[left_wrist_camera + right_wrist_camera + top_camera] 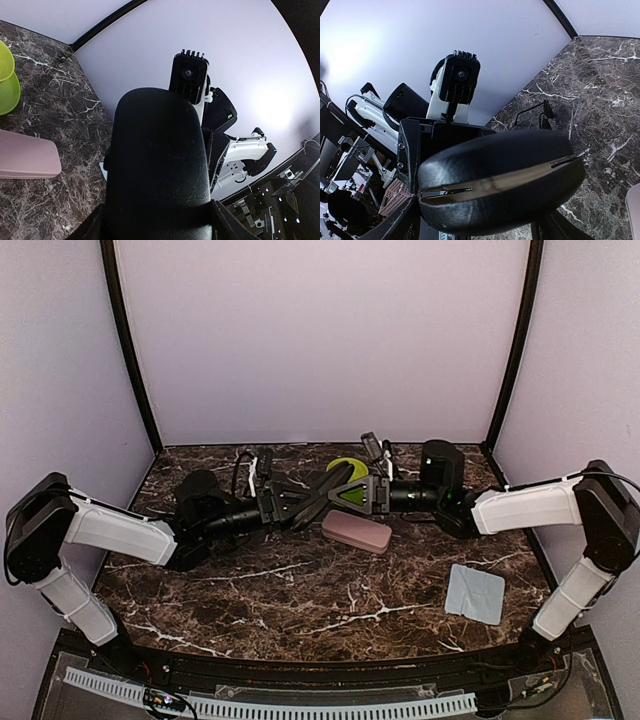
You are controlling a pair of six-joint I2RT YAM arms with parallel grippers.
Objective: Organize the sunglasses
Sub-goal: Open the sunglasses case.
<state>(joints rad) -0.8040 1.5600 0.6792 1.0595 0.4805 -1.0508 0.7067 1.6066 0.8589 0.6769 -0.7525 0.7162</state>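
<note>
A black oblong hard case (pixel 318 494) hangs above the middle of the table between my two grippers. My left gripper (pixel 296 504) is shut on its left end, and the case (pixel 157 165) fills the left wrist view. My right gripper (pixel 348 494) has the other end of the case (pixel 500 180) between its fingers. The lid seam is slightly ajar, and I cannot tell whether those fingers still press on it. A thin black-framed pair of sunglasses (pixel 542 112) lies on the marble behind, under my left arm.
A pink rounded case (pixel 356 531) lies on the table just below the grippers. A lime-green object (pixel 346 468) sits behind them. A grey cloth (pixel 474 592) lies at the front right. The walls close in at the back and sides.
</note>
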